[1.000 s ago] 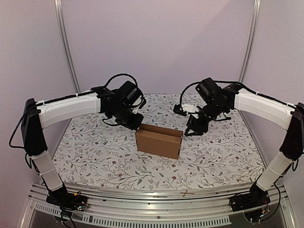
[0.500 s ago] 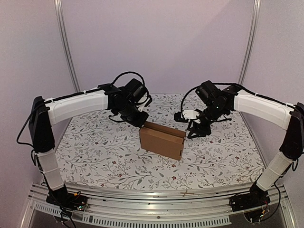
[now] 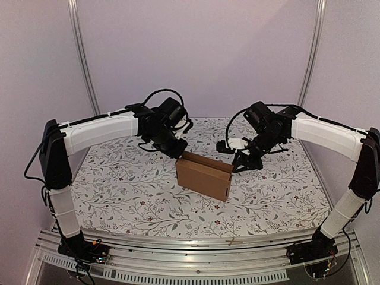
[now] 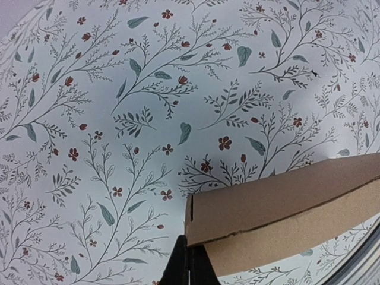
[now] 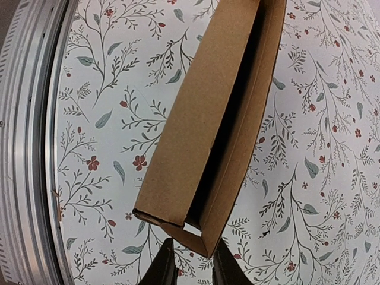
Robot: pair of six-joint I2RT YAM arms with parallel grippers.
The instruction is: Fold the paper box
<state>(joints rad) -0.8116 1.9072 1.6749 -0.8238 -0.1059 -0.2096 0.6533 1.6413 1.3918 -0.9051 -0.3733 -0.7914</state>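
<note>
**Two robot claws meet a standing cardboard box at mid-table**

The left gripper (image 4: 189, 260) has its two black fingers pressed together with no gap. Their tips touch the left end corner of the paper box (image 4: 285, 205).

The right gripper (image 5: 190, 256) has its fingers a little apart, and the right end corner of the box sits between the tips. The pictures do not show whether they pinch it.

From above, the left gripper (image 3: 178, 153) and the right gripper (image 3: 239, 168) flank the paper box (image 3: 202, 178). The thin, plain brown box stands on one long edge near the middle of the table (image 3: 119, 190), slightly towards the near edge. A dark narrow slot is open along its top. The table has a white cloth printed with leafy sprigs. Both white arms arch in from the near corners, above a metal rail (image 3: 196, 249) along the near edge.
</note>
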